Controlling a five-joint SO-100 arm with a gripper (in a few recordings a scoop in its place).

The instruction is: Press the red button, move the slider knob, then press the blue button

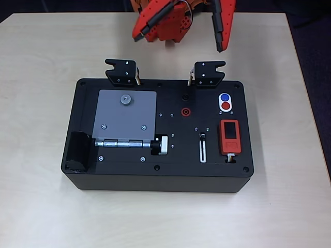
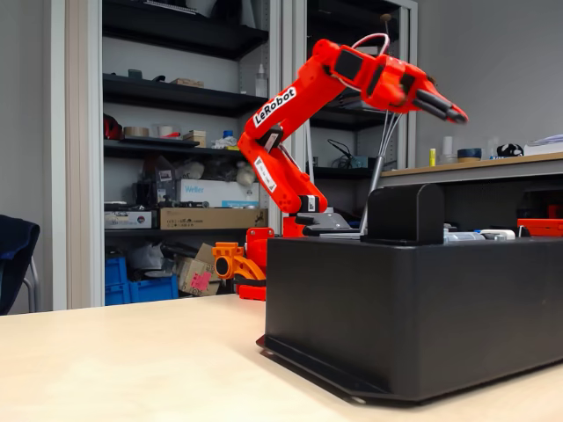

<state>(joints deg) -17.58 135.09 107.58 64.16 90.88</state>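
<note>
While hand [image 1: 178, 41] hangs open | one red button [image 1: 226, 106] | one blue button [image 1: 224, 97]

Black box [image 1: 160, 178] on light wooden table [image 1: 41, 206]; top carries grey plate [image 1: 126, 116] with metal hinge bar [image 1: 124, 143] and silver-and-black cylindrical knob [image 1: 160, 145], red ring socket [image 1: 185, 111], red rectangular module [image 1: 230, 137] with dark screen; two black clamps [image 1: 122, 71] at rear edge.
</note>
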